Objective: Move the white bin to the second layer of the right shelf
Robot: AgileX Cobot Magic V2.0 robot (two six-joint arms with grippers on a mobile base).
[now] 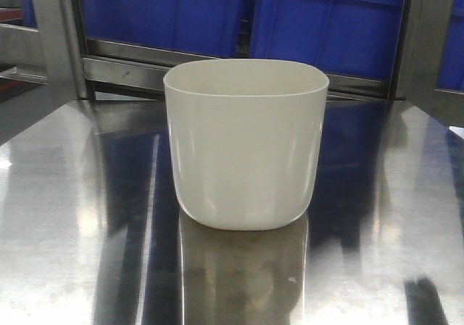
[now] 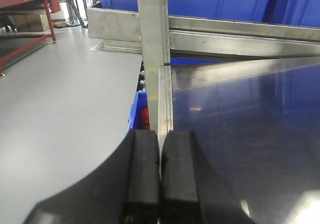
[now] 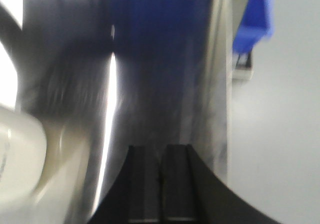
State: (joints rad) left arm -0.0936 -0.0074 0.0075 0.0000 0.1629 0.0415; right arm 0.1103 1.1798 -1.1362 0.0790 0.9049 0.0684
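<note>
The white bin (image 1: pixel 245 145) stands upright in the middle of the mirror-like steel table (image 1: pixel 72 223) in the front view, with no gripper near it there. In the blurred right wrist view a part of the white bin (image 3: pixel 17 159) shows at the lower left, left of my right gripper (image 3: pixel 161 151), whose black fingers are shut together with nothing between them. My left gripper (image 2: pixel 160 139) is shut and empty too, hovering over the table's left edge by a steel post (image 2: pixel 154 39). The right shelf second layer is out of view.
Large blue crates (image 1: pixel 239 13) sit on a steel rack rail (image 1: pixel 130 71) behind the table. A grey floor (image 2: pixel 60 99) and a red-framed bench (image 2: pixel 30 4) lie left of the table. A blue crate (image 3: pixel 255 19) shows at the right wrist view's top right.
</note>
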